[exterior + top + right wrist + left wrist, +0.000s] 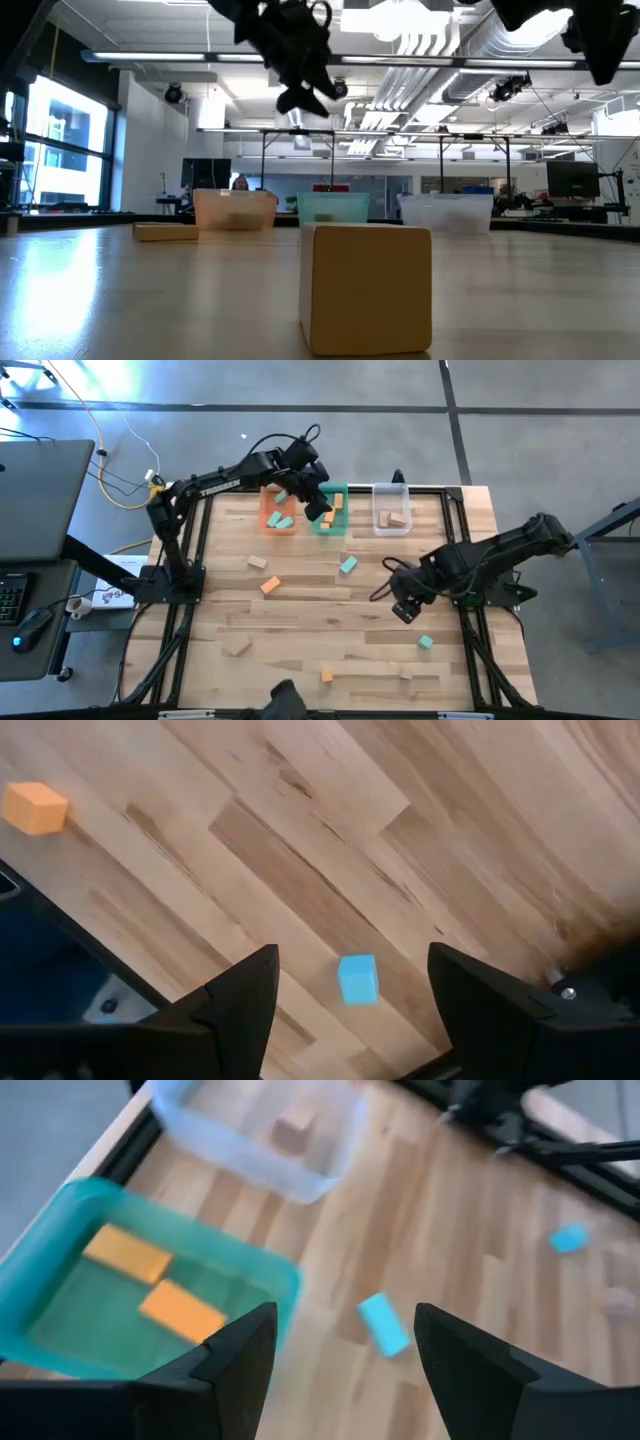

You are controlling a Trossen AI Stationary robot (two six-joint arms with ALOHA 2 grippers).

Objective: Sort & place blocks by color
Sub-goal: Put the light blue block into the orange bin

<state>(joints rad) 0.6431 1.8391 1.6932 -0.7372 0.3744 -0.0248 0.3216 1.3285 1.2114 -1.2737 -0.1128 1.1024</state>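
Note:
My left gripper (318,508) is open and empty, raised over the near edge of the green tray (330,525), which holds three orange blocks (150,1280). The orange tray (279,512) holds teal blocks. The clear tray (391,510) holds tan blocks (295,1130). My right gripper (405,610) is open and empty above the table, and a teal cube (357,979) lies on the wood below and between its fingers (354,955). Loose on the table lie a teal block (348,565), an orange block (270,586), tan blocks (258,562) and an orange cube (35,807).
More loose blocks lie nearer the front: tan (237,648), orange (327,675), teal (425,643) and tan (407,673). An orange block (366,285) stands close before the low camera. The three trays stand in a row at the far edge, and black frame rails run along the table's sides.

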